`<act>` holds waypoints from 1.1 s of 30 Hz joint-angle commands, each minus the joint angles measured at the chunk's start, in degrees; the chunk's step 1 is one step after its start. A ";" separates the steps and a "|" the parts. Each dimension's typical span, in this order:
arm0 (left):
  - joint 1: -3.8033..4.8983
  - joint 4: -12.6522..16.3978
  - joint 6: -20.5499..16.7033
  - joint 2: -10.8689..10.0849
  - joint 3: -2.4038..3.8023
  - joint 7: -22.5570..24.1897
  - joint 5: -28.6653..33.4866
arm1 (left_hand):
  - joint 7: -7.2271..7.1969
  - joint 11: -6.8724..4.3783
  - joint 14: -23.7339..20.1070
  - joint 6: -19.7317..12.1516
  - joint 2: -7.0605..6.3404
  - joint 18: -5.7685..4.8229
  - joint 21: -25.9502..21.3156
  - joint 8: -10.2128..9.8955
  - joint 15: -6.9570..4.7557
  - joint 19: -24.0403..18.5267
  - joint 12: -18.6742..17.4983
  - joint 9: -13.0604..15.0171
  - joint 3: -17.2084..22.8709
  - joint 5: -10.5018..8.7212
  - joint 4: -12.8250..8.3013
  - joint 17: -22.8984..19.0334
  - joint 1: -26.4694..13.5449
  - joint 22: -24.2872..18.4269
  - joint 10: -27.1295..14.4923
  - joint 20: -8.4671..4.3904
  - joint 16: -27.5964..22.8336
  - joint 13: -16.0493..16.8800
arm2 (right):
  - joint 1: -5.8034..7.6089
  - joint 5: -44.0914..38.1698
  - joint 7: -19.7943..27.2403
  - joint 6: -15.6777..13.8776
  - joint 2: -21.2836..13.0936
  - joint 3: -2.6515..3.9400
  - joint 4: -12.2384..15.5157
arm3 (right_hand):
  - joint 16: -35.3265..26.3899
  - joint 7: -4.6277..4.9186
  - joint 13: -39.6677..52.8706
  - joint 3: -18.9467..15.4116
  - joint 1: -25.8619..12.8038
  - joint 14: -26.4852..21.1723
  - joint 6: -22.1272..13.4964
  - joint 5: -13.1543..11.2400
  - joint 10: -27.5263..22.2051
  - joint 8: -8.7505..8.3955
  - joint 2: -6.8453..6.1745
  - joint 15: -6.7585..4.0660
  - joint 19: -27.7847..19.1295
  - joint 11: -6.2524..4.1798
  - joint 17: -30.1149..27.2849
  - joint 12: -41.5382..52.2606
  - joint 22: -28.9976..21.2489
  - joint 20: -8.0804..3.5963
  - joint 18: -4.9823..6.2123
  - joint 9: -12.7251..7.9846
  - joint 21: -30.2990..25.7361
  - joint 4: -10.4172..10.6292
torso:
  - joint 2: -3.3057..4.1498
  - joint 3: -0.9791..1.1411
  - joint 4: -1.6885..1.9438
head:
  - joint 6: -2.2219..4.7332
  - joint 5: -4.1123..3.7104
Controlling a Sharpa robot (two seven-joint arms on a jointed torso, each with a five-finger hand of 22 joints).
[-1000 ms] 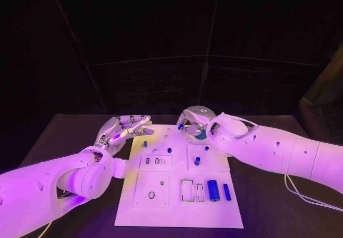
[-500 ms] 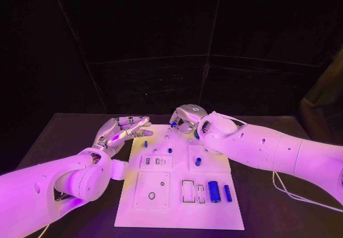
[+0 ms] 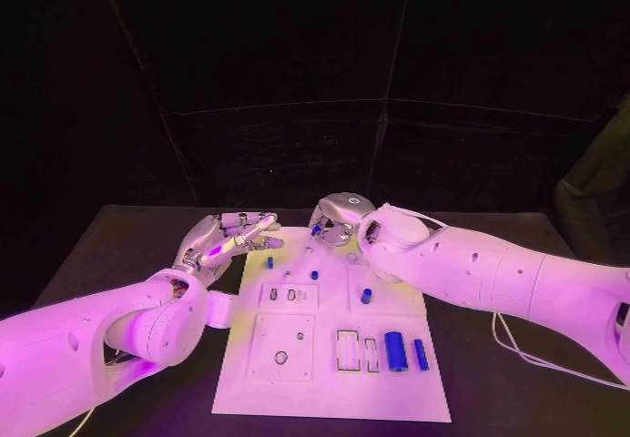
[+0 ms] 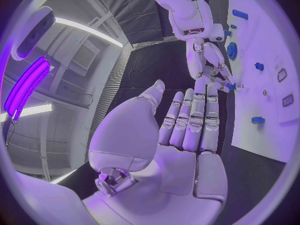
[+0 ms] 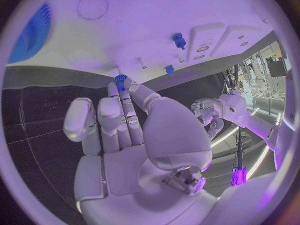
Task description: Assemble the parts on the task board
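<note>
The white task board lies in the middle of the table. My right hand hovers over its far end and pinches a small blue toothed part between thumb and fingertip. A large blue gear lies on the board close by, and the same gear shows beside the right hand in the left wrist view. My left hand hangs at the board's far left edge, fingers straight and apart, holding nothing. Small blue pegs stand in the board's far half.
Two blue cylinders lie near the board's front right, beside rectangular slots. A round hole sits in the front left panel. Black table surrounds the board.
My right hand has moved left across the board's far end and now covers the large gear in the head view. The left hand has hardly moved.
</note>
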 commanded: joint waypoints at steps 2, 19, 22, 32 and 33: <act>0.11 -0.01 0.89 0.14 0.05 0.15 -0.32 | 0.49 0.23 0.14 0.01 0.70 0.81 -0.38 -0.31 0.14 0.40 -0.24 -0.10 -0.03 -0.01 -0.26 0.06 -0.01 -0.08 0.00 0.11 -0.19 -0.08 | 0.16 -0.90 -0.39 2.02 0.48 0.04 -0.50 | 0.25 0.08 0.00 0.27 0.00 0.32 -0.56 0.00 -0.61 -0.33 -0.43 0.29 -0.06 -0.05 0.03 -0.07 0.13 0.26 -0.60 -0.07 0.42 0.06 | 0.04 -0.02 -0.02 | -0.08 0.07; 0.12 -0.07 1.06 0.29 0.05 0.07 -0.32 | 0.50 0.25 0.13 -0.03 0.72 0.81 -0.42 -0.39 0.15 0.40 -0.34 -0.10 0.00 -0.01 -0.30 0.07 -0.03 -0.12 -0.06 0.12 -0.26 -0.09 | 0.16 -1.64 -1.30 2.14 2.14 0.03 -2.34 | -5.39 1.78 -0.15 -0.36 -1.71 -2.92 -7.52 -0.61 -8.48 -0.52 -4.44 1.85 -6.81 1.83 -9.09 -0.09 -8.64 1.48 1.09 -0.33 -3.78 1.97 | 0.12 -0.04 -0.13 | 0.00 0.21; 0.13 -0.08 1.10 0.27 0.05 0.03 -0.32 | 0.50 0.25 0.13 -0.03 0.72 0.81 -0.42 -0.39 0.15 0.40 -0.34 -0.10 0.00 -0.01 -0.30 0.07 -0.03 -0.12 -0.06 0.12 -0.26 -0.09 | 0.16 -1.65 -1.37 1.64 1.95 0.03 -2.17 | -9.72 2.51 -0.03 -3.36 -1.40 -5.28 -12.43 -0.59 -14.02 -0.47 -5.87 2.70 -11.33 2.65 -15.21 0.13 -14.78 2.35 2.30 -0.27 -7.31 3.10 | 0.15 -0.02 -0.15 | 0.05 0.23; 0.14 -0.03 1.18 -0.15 0.05 -0.02 -0.32 | 0.50 0.27 0.13 -0.07 0.74 0.80 -0.45 -0.46 0.16 0.39 -0.42 -0.11 0.02 -0.01 -0.35 0.08 -0.06 -0.15 -0.12 0.13 -0.33 -0.09 | 0.16 -0.57 -1.85 -1.70 -4.39 0.12 4.54 | -8.56 2.10 0.57 -9.84 1.86 -3.37 -11.84 1.22 -11.14 0.57 -5.24 2.15 -8.99 2.14 -14.63 3.80 -13.76 2.23 2.02 0.35 -7.30 7.07 | 0.20 0.06 -0.43 | 0.30 0.22; 0.14 -0.02 1.19 -0.21 0.05 -0.03 -0.32 | 0.50 0.27 0.13 -0.07 0.74 0.80 -0.45 -0.46 0.16 0.39 -0.42 -0.11 0.02 -0.01 -0.35 0.08 -0.06 -0.15 -0.12 0.13 -0.33 -0.09 | 0.16 0.20 -2.08 -1.81 -5.65 0.56 5.68 | -7.31 1.91 0.80 -9.89 1.73 -2.69 -11.00 1.50 -9.22 0.84 -5.01 1.91 -7.65 1.81 -12.94 4.74 -11.94 2.06 1.68 0.44 -6.33 7.44 | 0.19 0.09 -0.57 | 0.36 0.26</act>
